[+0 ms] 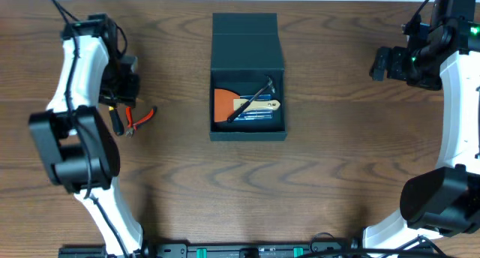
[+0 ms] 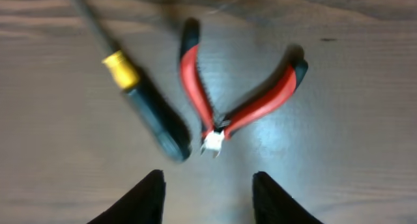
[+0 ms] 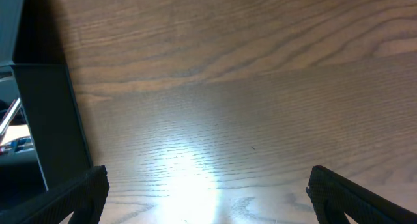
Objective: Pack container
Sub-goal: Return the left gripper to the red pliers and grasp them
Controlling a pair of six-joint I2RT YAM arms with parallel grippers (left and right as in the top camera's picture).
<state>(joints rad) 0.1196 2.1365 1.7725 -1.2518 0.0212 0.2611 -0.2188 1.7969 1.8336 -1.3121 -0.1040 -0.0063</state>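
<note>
The dark teal container stands open at the table's middle, its flap lid folded back. Several tools lie inside, among them an orange-bladed scraper. Red-handled cutters and a black screwdriver with a yellow collar lie side by side on the table at the left. In the left wrist view the cutters and screwdriver lie just ahead of my open, empty left gripper. My right gripper is open and empty over bare table, right of the container's wall.
The table is dark wood grain. The left arm stands over the left side, the right arm along the right edge. A rail with cables runs along the front edge.
</note>
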